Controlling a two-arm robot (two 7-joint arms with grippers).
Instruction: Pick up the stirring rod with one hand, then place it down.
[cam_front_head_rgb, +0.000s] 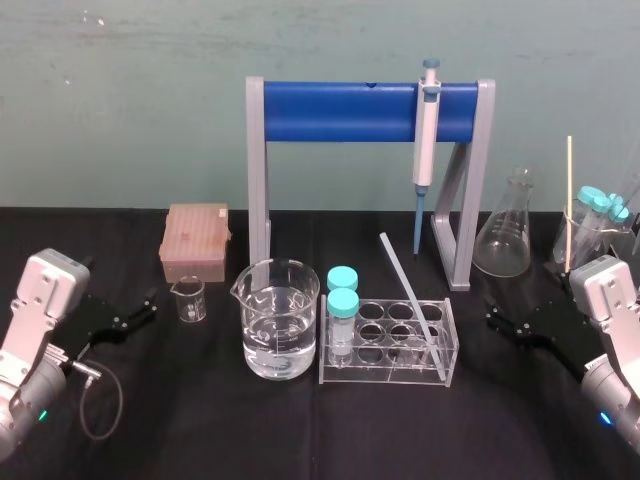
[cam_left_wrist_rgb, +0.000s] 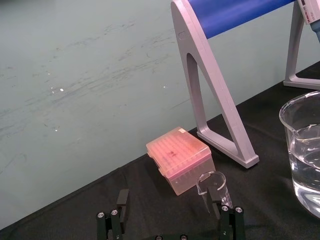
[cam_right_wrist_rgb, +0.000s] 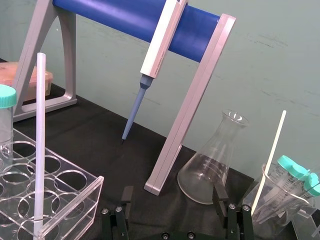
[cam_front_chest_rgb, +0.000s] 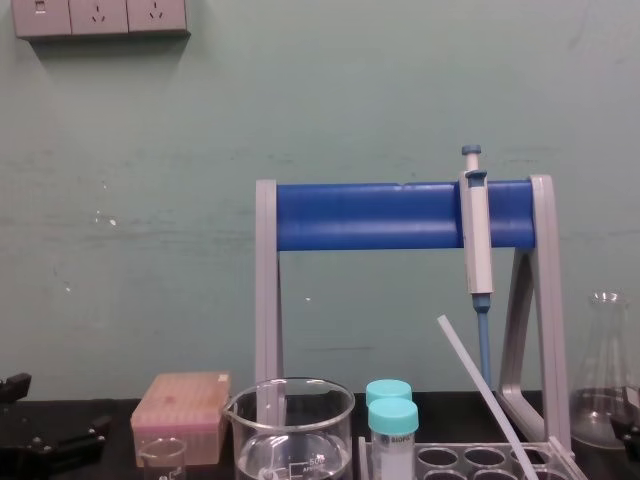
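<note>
The stirring rod, a thin translucent whitish rod, leans tilted in the clear tube rack at the table's middle, its top pointing back and left. It also crosses the right wrist view and the chest view. My right gripper rests low at the right, open and holding nothing, well to the right of the rack; its fingers stand wide apart. My left gripper sits at the far left, open and holding nothing, its fingers spread near a small beaker.
A large beaker of water stands left of the rack; two teal-capped tubes stand in the rack. A small beaker and pink tip box lie left. Behind: blue-barred stand with pipette, flask, beaker of tubes.
</note>
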